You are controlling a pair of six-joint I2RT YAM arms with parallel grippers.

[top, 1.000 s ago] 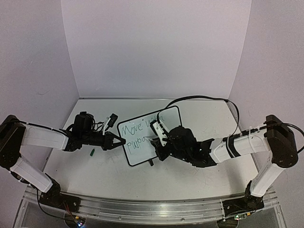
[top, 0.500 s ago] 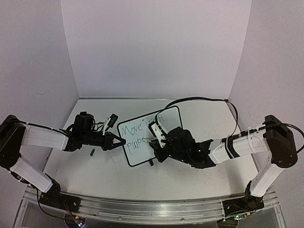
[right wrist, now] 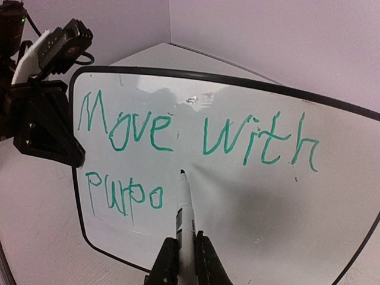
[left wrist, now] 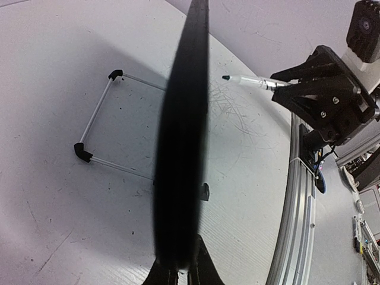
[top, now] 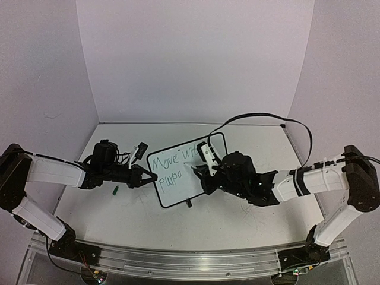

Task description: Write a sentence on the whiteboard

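The whiteboard stands tilted at the table's middle, with green writing "Move with" and "purpo" under it. My left gripper is shut on its left edge, which shows as a dark blurred band rising from the left gripper. My right gripper is shut on a white marker, also in the right wrist view. The marker's tip points at the board just right of the "o". In the left wrist view the marker hangs a little off the board's face.
A small green cap lies on the table below the left arm. A thin wire stand with two black ends sits behind the board. A black foot rests at the board's lower edge. The metal rail runs along the near edge.
The last letter of "purpo" has been finished. The right arm has shifted to the right and the marker tip has come off the board. The left arm has not moved.
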